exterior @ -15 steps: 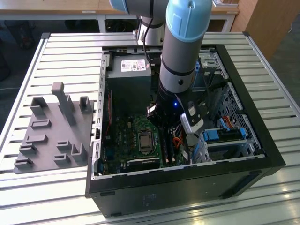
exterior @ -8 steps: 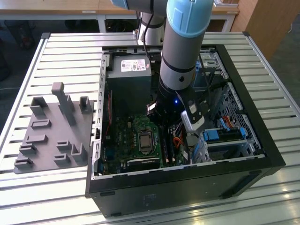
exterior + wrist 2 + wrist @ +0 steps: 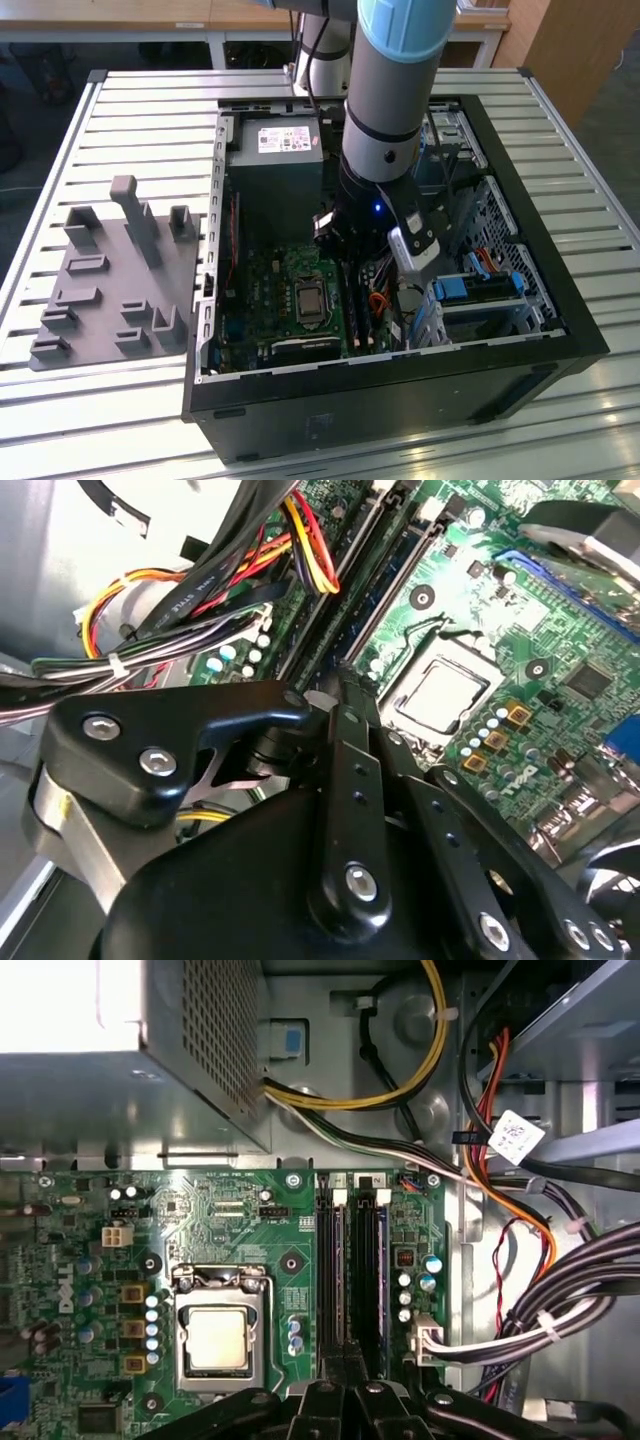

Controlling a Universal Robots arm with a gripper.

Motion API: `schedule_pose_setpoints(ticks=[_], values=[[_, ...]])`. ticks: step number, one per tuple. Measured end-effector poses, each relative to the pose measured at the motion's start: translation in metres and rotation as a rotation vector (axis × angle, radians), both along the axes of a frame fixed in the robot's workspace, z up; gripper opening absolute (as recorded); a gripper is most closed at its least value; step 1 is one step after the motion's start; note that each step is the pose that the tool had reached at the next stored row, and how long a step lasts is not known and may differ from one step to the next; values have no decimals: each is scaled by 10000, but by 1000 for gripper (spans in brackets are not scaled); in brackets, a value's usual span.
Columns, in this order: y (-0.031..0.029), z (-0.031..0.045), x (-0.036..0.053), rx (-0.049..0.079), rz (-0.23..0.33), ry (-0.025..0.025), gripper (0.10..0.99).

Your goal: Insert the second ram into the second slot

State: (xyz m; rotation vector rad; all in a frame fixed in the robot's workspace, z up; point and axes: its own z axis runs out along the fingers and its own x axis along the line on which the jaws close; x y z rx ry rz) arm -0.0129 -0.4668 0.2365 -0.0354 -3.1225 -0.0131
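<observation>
Standing edge-up in the motherboard (image 3: 250, 1220) slots, the second ram (image 3: 368, 1270) looks thin, dark and long; whether the fingers (image 3: 345, 1400) are clenched, I cannot tell.

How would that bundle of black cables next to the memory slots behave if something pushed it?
The black cable bundle would probably flex aside, since it hangs in loose curves. The white tie cinches the strands, so they would likely shift together rather than splay.

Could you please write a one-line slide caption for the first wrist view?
Black gripper poised over two long memory slots beside the silver processor socket on the green motherboard.
</observation>
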Motion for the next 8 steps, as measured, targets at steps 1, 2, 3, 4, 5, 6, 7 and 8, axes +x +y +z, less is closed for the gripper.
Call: schedule_pose_setpoints(ticks=[1,2,3,4,5,6,7,8], values=[[0,10,0,1,0,0,106],[0,20,-1,3,-1,0,106],[0,35,-1,3,-1,0,106],[0,46,-2,3,-1,-1,106],[0,57,-2,4,-1,0,106],[0,70,-2,3,-1,0,106],[0,89,-3,3,0,0,106],[0,97,-3,3,-1,0,106]])
